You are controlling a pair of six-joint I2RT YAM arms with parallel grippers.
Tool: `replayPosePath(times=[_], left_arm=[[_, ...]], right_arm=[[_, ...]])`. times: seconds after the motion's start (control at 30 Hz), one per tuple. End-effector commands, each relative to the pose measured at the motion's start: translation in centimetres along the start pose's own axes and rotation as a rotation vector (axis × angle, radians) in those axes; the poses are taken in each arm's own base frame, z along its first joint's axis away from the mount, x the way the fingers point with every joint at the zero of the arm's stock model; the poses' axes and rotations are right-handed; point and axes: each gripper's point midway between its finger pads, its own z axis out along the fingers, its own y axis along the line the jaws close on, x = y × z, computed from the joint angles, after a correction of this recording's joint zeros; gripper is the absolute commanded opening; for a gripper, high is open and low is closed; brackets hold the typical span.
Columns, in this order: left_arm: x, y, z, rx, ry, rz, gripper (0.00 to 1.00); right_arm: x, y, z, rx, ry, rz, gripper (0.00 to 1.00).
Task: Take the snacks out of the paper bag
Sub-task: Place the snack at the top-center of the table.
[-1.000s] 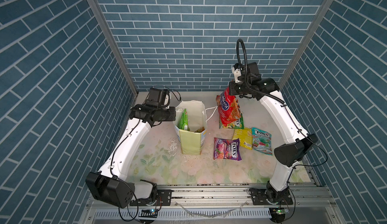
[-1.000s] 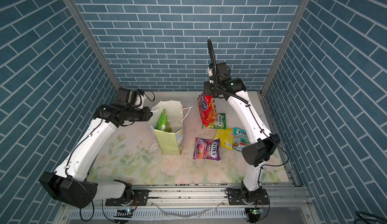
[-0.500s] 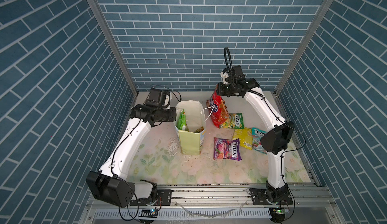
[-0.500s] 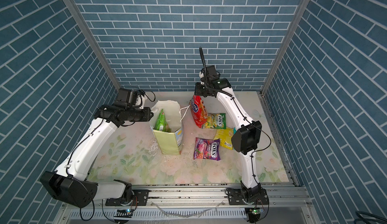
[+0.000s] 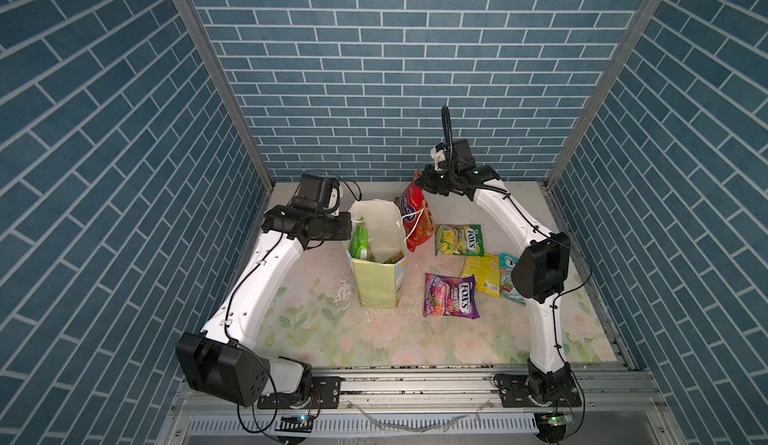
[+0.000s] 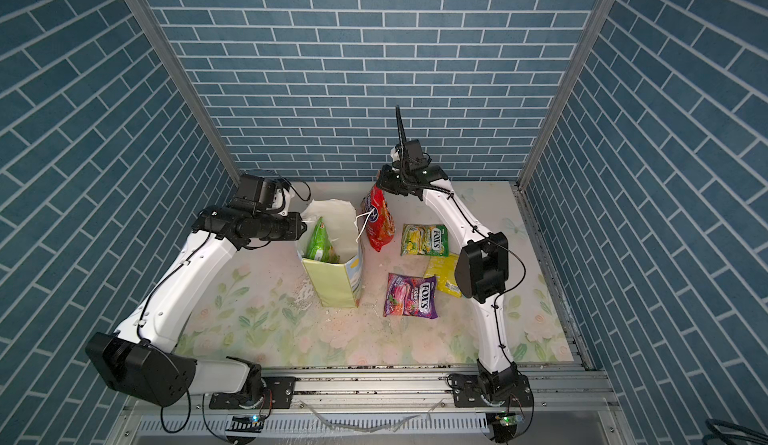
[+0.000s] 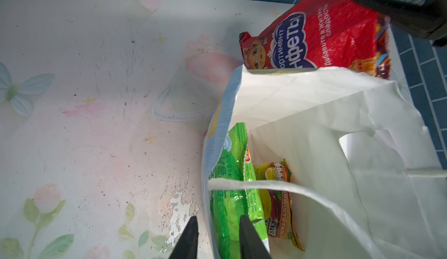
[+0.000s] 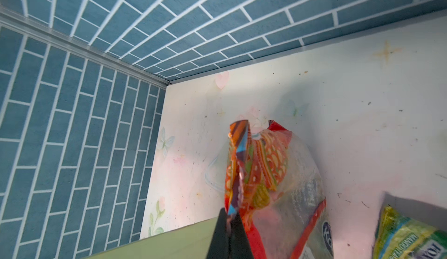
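The large red packet (image 5: pixel 415 195) is carried nearer the paper bag (image 5: pixel 376 280) than a second ago, pinched at its seal by the closed right gripper (image 8: pixel 229 219) (not yet laid down); the left gripper (image 7: pixel 217 219) is held part-open astride the bag's wall, grip uncertain; two packets (image 7: pixel 229 185) are left inside.

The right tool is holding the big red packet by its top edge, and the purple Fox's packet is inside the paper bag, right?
No. The glossy purple Fox's candy packet lies flat on the table outside the tall pale green paper bag, as both top views show. The rest is right.
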Motion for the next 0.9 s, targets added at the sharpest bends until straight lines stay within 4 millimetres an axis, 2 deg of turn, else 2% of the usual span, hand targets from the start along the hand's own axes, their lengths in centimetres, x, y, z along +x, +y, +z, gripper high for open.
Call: replayPosePath(times=[0.0,0.23,0.37,0.63,0.77,0.87], left_arm=[[-0.1,0.3,0.3,-0.004,0.007,-0.005,0.31],[-0.3,0.2,0.2,-0.003,0.008,0.001,0.31],[-0.4,0.1,0.3,-0.002,0.011,0.005,0.31],[-0.3,0.1,0.4,0.001,0.017,0.005,0.33],[-0.2,0.0,0.3,0.004,0.015,0.004,0.34],[0.0,0.0,0.3,0.006,0.018,0.001,0.34]], right_arm=[[-2.5,2.0,-2.6,-0.086,-0.105,0.057,0.0],[0.3,-4.2,-2.7,0.04,-0.086,0.131,0.0],[1.8,-6.4,-3.0,0.093,-0.071,0.147,0.0],[3.5,-8.1,-2.6,0.136,-0.011,0.144,0.0],[3.7,-8.4,-3.2,0.16,-0.01,0.128,0.0],[4.0,-8.5,-3.6,0.176,-0.001,0.11,0.04]])
